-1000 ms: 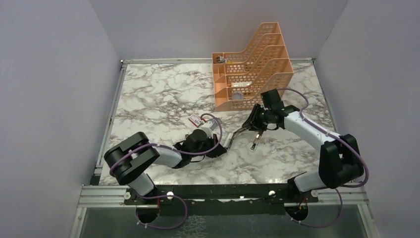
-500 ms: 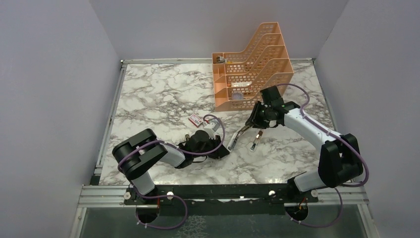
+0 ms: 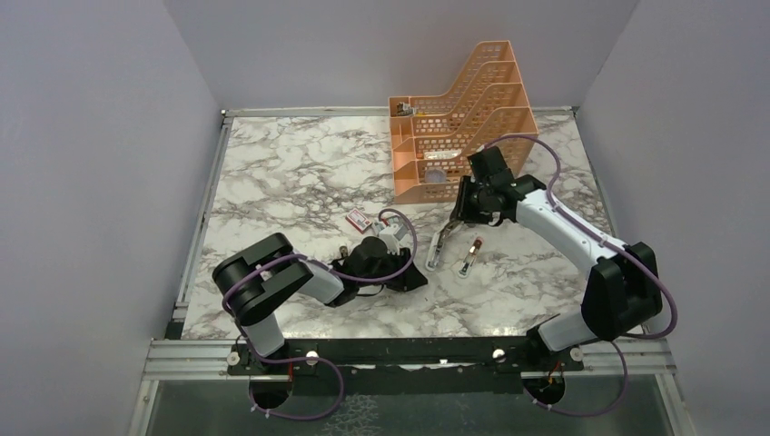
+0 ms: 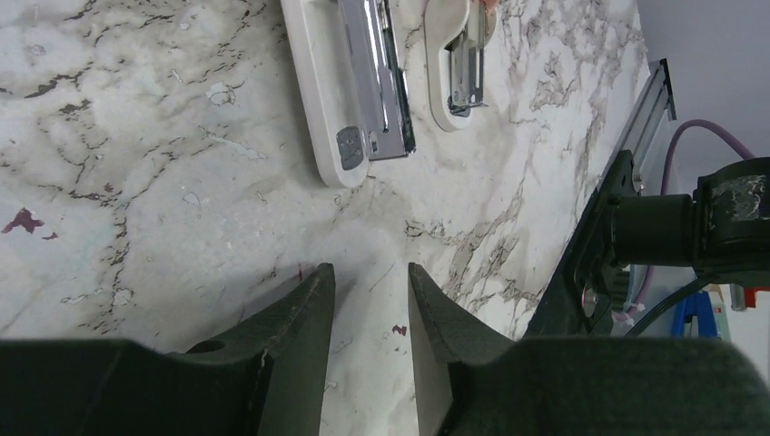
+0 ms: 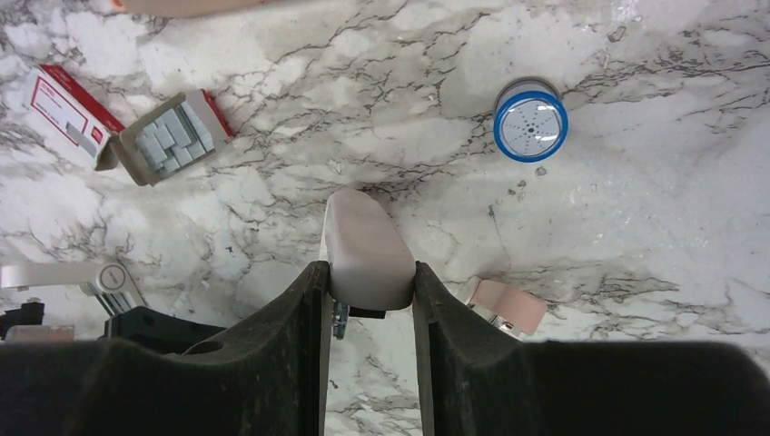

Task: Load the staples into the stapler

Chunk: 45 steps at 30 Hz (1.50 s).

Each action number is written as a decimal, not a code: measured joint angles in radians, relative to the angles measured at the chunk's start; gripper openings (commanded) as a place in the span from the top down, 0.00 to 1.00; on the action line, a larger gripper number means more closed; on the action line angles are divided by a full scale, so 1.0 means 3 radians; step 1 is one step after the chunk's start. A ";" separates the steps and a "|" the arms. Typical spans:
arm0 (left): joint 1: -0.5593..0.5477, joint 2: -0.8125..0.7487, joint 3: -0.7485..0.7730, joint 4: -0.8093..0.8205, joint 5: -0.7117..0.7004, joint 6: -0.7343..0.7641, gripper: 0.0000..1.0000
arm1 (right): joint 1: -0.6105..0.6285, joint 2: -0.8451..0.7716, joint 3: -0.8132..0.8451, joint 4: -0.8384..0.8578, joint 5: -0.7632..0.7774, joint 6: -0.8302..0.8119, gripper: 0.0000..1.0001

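The stapler (image 3: 439,245) lies open on the marble, its white base and chrome magazine (image 4: 359,82) showing in the left wrist view. My right gripper (image 5: 368,268) is shut on the stapler's beige top arm (image 5: 368,250) and holds it raised. My left gripper (image 4: 370,271) stands open and empty, a short way in front of the magazine's near end. The staples (image 5: 172,136) lie as grey strips in a grey tray beside the red box (image 5: 59,113) with the white label. In the top view the left gripper (image 3: 416,277) is just left of the stapler and the right gripper (image 3: 459,216) is above it.
An orange tiered file rack (image 3: 459,118) stands at the back, just behind the right arm. A small blue cylinder (image 5: 530,121) sits on the marble. A second small white and pink piece (image 3: 469,257) lies right of the stapler. The table rail (image 4: 649,100) runs close by.
My left gripper has gone from shut to open and drawn slightly away from the stapler's end. The right gripper has swung the stapler's top toward the rack.
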 measured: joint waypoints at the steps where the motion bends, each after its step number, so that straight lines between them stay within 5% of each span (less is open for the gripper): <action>1: 0.0000 -0.0008 0.0001 -0.0003 0.0004 0.0003 0.59 | 0.0015 0.0020 0.0013 -0.0014 0.0001 -0.0019 0.66; 9: -0.0001 -0.0065 0.0041 -0.0061 0.0013 0.0009 0.47 | 0.0121 0.0193 0.0168 -0.0132 0.0000 -0.0169 0.63; 18: 0.0000 -0.0060 0.0211 -0.0164 -0.0144 -0.0071 0.55 | 0.0156 0.0238 0.0207 -0.0155 0.0000 -0.0267 0.63; 25: 0.0001 -0.0011 0.0369 -0.0174 -0.0296 -0.0131 0.72 | 0.0165 0.0284 0.0237 -0.0165 0.0001 -0.0294 0.63; 45: 0.0022 0.0340 0.0631 -0.0139 -0.0415 -0.0264 0.63 | 0.0187 0.0312 0.0244 -0.0164 0.0023 -0.0313 0.55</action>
